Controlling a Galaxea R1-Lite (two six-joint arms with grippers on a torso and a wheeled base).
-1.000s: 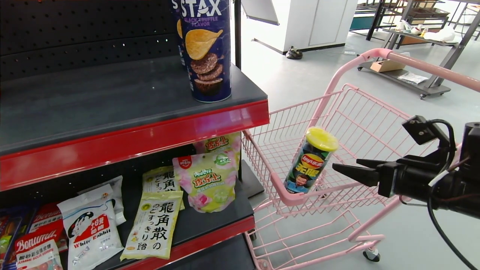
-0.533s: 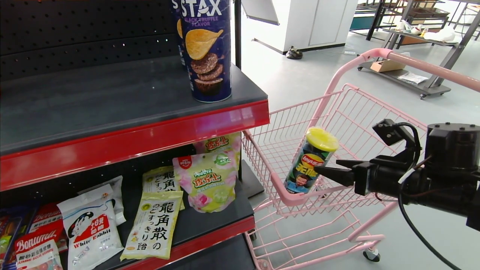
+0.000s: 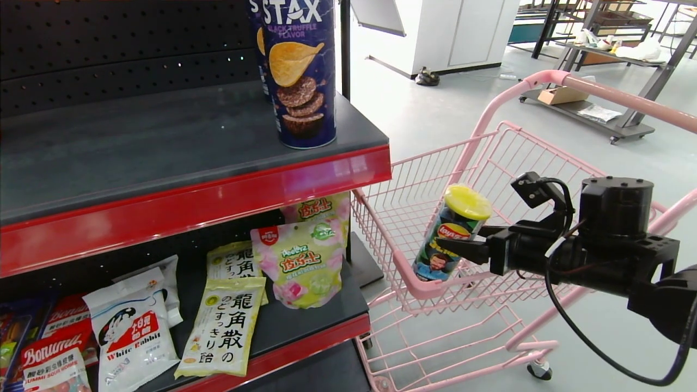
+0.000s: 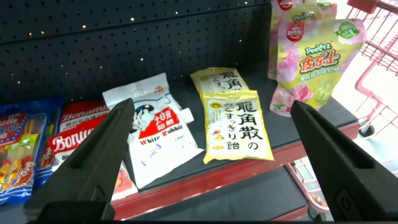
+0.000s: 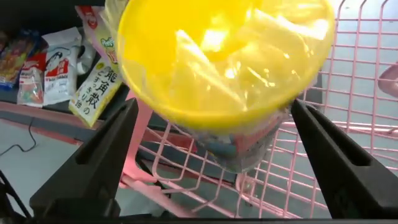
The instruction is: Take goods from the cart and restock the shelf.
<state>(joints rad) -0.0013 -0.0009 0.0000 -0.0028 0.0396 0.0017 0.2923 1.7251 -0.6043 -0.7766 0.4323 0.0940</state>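
Note:
A chips can with a yellow lid (image 3: 456, 228) leans tilted in the front corner of the pink cart (image 3: 493, 125). My right gripper (image 3: 460, 238) is open at the can's upper part, one finger on each side. In the right wrist view the yellow lid (image 5: 224, 56) sits between the two fingers (image 5: 102, 162) of that gripper (image 5: 214, 107). I cannot tell whether they touch it. My left gripper (image 4: 211, 106) is open and holds nothing, facing the lower shelf's snack bags (image 4: 235, 124). A tall dark blue chips can (image 3: 302, 71) stands on the upper shelf (image 3: 163, 136).
The upper shelf has a red front lip (image 3: 207, 201) and bare room to the left of the blue can. The lower shelf (image 3: 305, 326) holds several snack bags. The cart's handle (image 3: 626, 100) rises at the right. Carts and racks stand on the grey floor (image 3: 435, 103) farther back.
My right gripper has moved left across the cart to the yellow-lidded can, and its open fingers now straddle it. The can and the shelf goods have not moved.

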